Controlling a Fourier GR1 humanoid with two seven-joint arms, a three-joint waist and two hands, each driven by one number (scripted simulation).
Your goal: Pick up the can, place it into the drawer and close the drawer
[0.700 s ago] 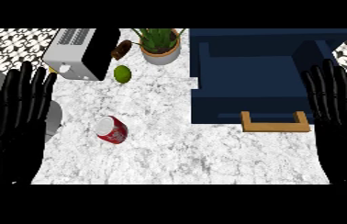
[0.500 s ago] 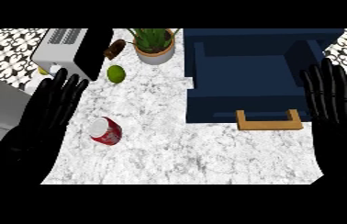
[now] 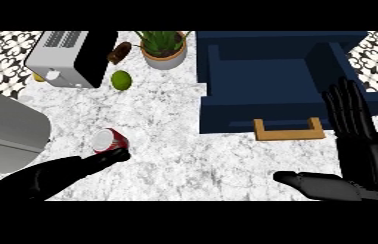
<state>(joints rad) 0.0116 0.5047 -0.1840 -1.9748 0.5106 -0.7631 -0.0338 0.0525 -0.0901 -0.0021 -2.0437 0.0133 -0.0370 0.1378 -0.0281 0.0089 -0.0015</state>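
can [image 3: 109, 140] on marbled counter [image 3: 177, 160] — left hand [image 3: 66, 173] straight-fingered against it, right hand [image 3: 358, 138] splayed by navy drawer [image 3: 244, 115]

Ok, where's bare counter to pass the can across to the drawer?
The counter is bare from the can across to the drawer front, and below the handle between left hand and right hand. The drawer's inside is bare too. Crowded at the back left: toaster, lime, potted plant.

The can [image 3: 108, 140] sits on the counter [image 3: 184, 163] at the left. Behind it is a round fruit [image 3: 121, 80], then the toaster [image 3: 70, 55] — a potted plant [image 3: 164, 50] to its right. The drawer [image 3: 273, 83] is at the far right.
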